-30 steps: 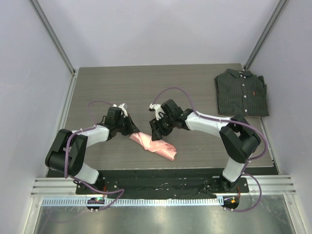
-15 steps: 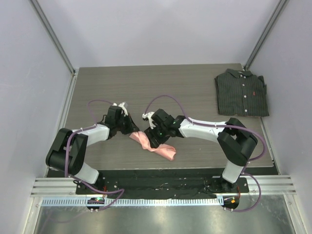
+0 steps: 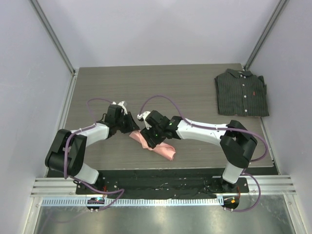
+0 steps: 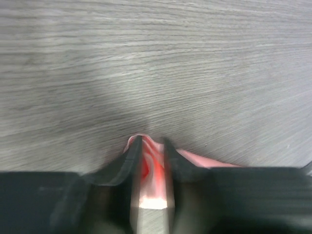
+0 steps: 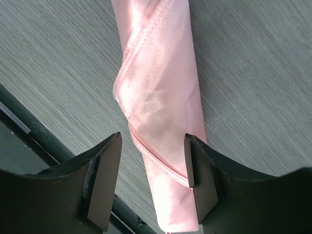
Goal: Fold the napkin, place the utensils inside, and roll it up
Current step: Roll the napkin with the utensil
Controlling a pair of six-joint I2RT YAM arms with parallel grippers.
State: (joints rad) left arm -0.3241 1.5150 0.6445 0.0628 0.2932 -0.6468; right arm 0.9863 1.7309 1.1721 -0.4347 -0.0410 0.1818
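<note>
napkin (image 3: 158, 146) lies front-middle on the table (image 3: 146, 87); shirt (image 3: 241, 92) at its back right.

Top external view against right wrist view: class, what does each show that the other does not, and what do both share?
Only the top external view: both arms whole, the left gripper at the end of the napkin nearest the left arm, and a folded dark shirt at the table's far right corner.
Only the right wrist view: the stitched hem running along the napkin's folds, and the inner faces of the fingers.
Both: the pink napkin rolled on the grey wood table, with the right gripper open astride it.
</note>
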